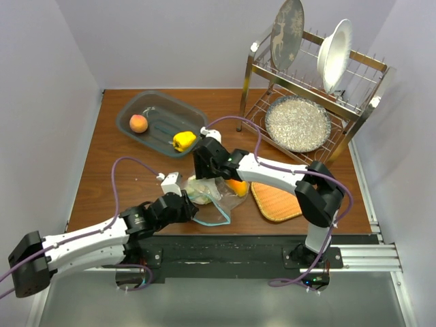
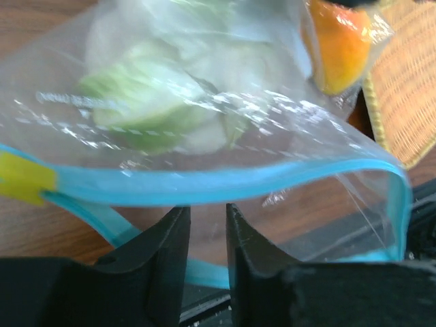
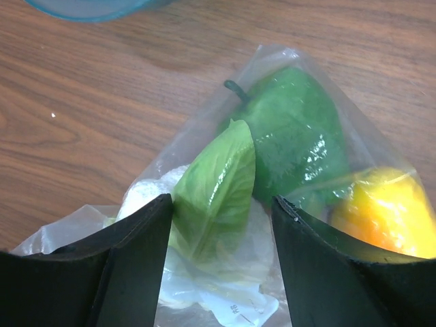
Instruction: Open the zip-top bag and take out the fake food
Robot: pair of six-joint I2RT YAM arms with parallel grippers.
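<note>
The bag (image 1: 212, 197) lies on the bench (image 1: 102, 170) just left of the mat (image 1: 276, 201), its mouth gaping. The film is thin and crinkly, likely light, floppy and slippery. The stiffer zip strip (image 2: 204, 187) looks the best place to pinch. The hard cauliflower (image 3: 146, 194), green piece (image 3: 293, 136) and orange piece (image 3: 381, 211) inside want a wider hold.

The left tool (image 2: 208, 231) is nearly pressed together under the strip; whether it pinches the lower lip I cannot tell. The right tool (image 3: 221, 238) is spread astride the cauliflower's green leaf. The print on the label (image 3: 238, 310) is too small to read.
</note>
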